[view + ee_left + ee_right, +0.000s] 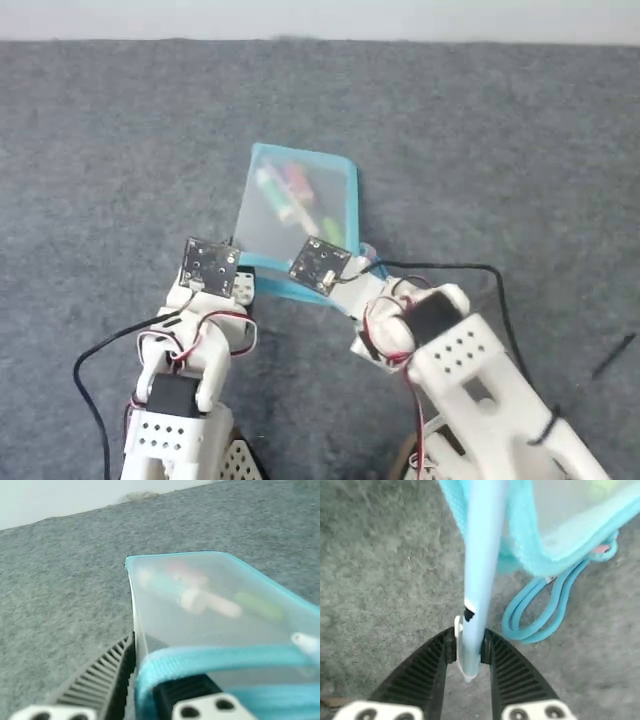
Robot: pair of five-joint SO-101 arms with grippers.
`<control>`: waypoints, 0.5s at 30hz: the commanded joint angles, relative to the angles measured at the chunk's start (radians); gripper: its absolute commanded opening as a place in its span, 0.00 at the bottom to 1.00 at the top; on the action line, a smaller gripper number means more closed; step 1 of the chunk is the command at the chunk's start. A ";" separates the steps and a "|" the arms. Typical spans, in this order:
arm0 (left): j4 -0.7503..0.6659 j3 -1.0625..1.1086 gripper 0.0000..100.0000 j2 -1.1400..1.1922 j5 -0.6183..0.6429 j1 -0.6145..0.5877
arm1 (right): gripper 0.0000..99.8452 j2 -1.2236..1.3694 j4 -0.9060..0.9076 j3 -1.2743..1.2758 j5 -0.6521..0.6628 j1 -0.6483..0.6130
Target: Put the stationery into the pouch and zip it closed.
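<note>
A translucent pouch (300, 215) with teal trim lies on the grey mat, holding several coloured pens and markers (290, 195). My left gripper (145, 692) is shut on the pouch's (210, 625) near teal edge at its corner; white and green markers (210, 602) show through the wall. My right gripper (468, 655) is shut on the end of a light blue pen (482, 555), which points into the pouch's (570, 515) open teal mouth. The pen's tip (306, 642) shows at the opening in the left wrist view. A teal cord loop (545, 615) lies beside the pen.
Both arms (190, 380) (460, 360) stand at the near edge, side by side. A black cable (450, 267) runs behind the right arm. A small dark stick (612, 357) lies at the far right. Grey mat (120, 150) spreads around the pouch.
</note>
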 commanded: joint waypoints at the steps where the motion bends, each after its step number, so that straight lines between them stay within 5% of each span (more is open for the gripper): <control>1: -0.011 -0.012 0.01 -0.014 0.008 0.018 | 0.01 -0.154 0.010 0.017 0.064 0.004; 7: -0.011 -0.012 0.01 -0.014 0.008 0.020 | 0.01 -0.302 0.015 0.104 0.164 0.007; 15: -0.011 -0.012 0.01 -0.014 0.008 0.021 | 0.01 -0.084 0.013 0.020 0.127 0.013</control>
